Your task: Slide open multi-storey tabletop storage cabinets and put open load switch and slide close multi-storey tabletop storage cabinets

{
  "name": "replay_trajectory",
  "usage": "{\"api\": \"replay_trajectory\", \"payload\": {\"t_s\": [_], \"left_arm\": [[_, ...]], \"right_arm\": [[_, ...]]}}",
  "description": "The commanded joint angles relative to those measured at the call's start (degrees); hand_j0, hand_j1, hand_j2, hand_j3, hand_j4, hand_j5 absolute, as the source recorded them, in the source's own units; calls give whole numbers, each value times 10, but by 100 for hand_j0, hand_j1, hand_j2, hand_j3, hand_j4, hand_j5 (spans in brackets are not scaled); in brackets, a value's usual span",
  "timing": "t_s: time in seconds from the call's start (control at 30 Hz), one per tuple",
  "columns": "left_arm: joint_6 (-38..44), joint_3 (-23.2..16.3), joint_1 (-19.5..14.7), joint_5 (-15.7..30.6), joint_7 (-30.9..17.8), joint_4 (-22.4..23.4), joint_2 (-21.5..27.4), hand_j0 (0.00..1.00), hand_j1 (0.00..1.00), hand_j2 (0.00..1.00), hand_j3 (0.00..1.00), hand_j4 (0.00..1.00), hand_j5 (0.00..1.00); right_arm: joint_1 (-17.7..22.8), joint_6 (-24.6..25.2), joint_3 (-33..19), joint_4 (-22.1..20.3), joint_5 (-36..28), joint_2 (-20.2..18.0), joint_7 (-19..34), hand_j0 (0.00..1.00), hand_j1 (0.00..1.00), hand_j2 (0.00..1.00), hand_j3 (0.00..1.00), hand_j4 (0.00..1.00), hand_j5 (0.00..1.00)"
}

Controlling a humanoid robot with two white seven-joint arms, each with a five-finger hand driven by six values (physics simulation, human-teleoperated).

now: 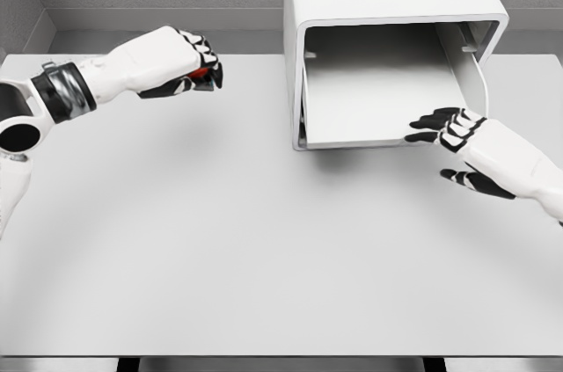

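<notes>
**Drawer held open while the switch waits in the other hand**

The storage cabinet [387, 3] stands at the upper right of the frame on the table [264, 258], its drawer [378, 99] slid out toward the camera and showing a bare floor. The right robot hand [453, 130] lies at the drawer's lower right corner, fingers spread flat and gripping nothing, apparently steadying the tray so it stays out. At the upper left, the left robot hand [189, 64] hovers above the table, fingers curled around a small red object, seemingly the load switch [202, 75], mostly hidden. Its forearm runs level, well apart from the cabinet, so the carry across looks still to come.
</notes>
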Motion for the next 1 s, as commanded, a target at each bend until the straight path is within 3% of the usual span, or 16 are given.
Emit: {"api": "replay_trajectory", "payload": {"t_s": [0.0,0.13,0.3,0.57,0.97], "left_arm": [[2,3,0,8,1,-18,-1,44,44,44,44,44,44],[2,3,4,10,1,-34,-2,44,44,44,44,44,44],[2,3,12,17,1,-54,-4,44,44,44,44,44,44],[2,4,18,30,1,-103,-5,44,44,44,44,44,44],[2,3,25,47,1,-137,-21,44,44,44,44,44,44]], "right_arm": [[0,0,-18,-4,-5,-3,0,83,83,83,83,83,83],[0,0,-35,-12,-7,-3,-1,82,82,82,82,82,82],[19,0,-85,-12,-19,0,2,61,61,61,61,61,61],[46,0,-116,-12,-18,3,2,60,60,60,60,60,60],[81,0,-161,-12,-19,3,1,56,56,56,56,56,56]]}}
